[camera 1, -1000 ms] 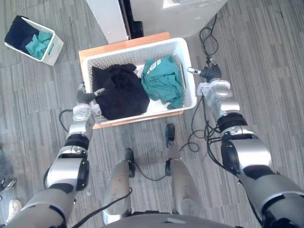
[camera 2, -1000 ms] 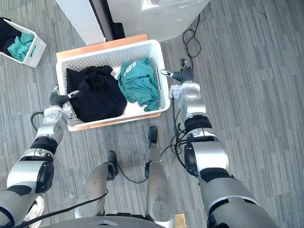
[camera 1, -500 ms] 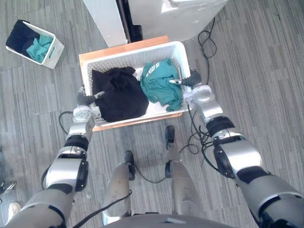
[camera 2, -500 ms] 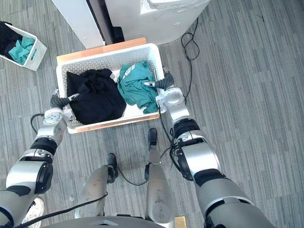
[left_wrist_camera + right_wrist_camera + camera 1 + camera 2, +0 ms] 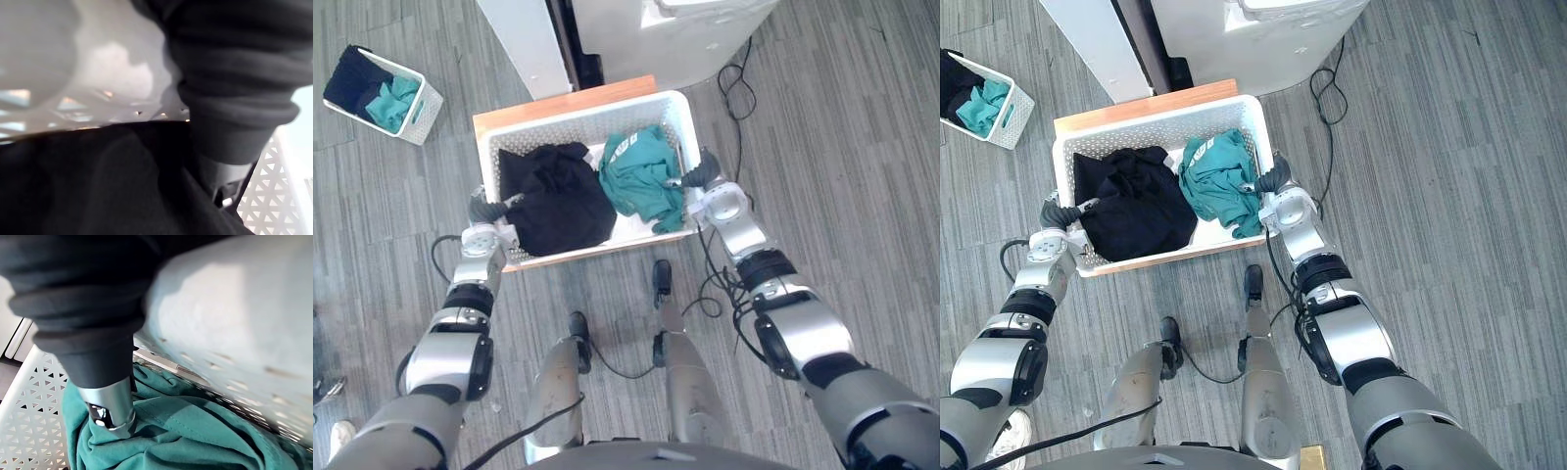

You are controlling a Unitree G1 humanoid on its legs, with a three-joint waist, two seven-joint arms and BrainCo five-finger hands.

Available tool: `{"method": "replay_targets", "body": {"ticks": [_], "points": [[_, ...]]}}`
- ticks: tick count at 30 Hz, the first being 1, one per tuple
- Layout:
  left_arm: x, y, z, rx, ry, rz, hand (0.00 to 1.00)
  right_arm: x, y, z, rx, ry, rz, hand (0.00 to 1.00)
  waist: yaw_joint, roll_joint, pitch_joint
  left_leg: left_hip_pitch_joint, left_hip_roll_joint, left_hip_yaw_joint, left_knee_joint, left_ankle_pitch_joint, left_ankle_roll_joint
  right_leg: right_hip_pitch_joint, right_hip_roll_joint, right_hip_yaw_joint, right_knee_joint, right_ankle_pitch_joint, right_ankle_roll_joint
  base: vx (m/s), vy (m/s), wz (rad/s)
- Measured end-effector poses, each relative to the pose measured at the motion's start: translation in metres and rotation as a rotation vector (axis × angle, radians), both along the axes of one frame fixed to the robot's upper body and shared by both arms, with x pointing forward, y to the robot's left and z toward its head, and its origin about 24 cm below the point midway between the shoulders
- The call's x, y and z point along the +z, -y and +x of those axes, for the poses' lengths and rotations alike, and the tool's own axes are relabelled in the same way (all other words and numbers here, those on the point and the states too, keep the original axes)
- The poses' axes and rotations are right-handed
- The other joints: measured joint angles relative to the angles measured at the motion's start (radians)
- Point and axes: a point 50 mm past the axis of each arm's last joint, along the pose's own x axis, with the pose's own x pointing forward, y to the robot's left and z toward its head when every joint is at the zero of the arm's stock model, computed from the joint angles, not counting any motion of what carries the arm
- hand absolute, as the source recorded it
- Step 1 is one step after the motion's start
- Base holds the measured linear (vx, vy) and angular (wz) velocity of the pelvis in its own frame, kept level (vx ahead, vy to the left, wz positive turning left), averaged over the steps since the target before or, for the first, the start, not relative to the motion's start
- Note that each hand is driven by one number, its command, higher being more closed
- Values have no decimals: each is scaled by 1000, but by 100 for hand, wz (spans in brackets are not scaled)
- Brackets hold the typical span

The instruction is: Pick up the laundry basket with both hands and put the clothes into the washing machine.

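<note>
1. Left eye view: white perforated plastic laundry basket (image 5: 578, 122) sits on an orange-brown wooden table top, well above the grey plank floor (image 5: 842, 147).
2. The basket holds two things: a crumpled black garment (image 5: 553, 196) in its left half and a crumpled teal garment (image 5: 641, 181) in its right half. They touch in the middle.
3. Left hand (image 5: 487, 211) is at the basket's left rim, up against the black garment. The left wrist view has dark cloth and basket wall right against the hand's ribbed cover. I can't tell whether it has a grip.
4. Right hand (image 5: 702, 176) is at the right rim. The right wrist view shows part of it down inside the basket on the teal cloth, with the perforated wall just beside it. I can't tell how far it is closed.
5. White washing machine (image 5: 695, 34) stands just beyond the table. Both garments are in the basket, not in the machine.
6. Small white basket of dark and teal clothes (image 5: 416, 113) sits on the floor, well off to the left.
</note>
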Motion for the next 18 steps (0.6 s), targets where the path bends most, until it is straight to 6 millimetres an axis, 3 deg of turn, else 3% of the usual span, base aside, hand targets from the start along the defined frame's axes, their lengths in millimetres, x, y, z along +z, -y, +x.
{"method": "replay_targets", "body": {"ticks": [13,18], "points": [[-7,0,-2,-1,-60,36,100,-7,-1,-2,4,-16,6,100,-1,-1,0,23,-1,0,-31,19,-7,9,2,4,0,0,0,-56,-5,1],[-13,1,-4,-19,-82,44,100,-14,-1,-4,4,-41,117,100,3,-1,1,36,-1,11,-33,18,-7,16,3,15,0,0,0,-59,2,-6]]}}
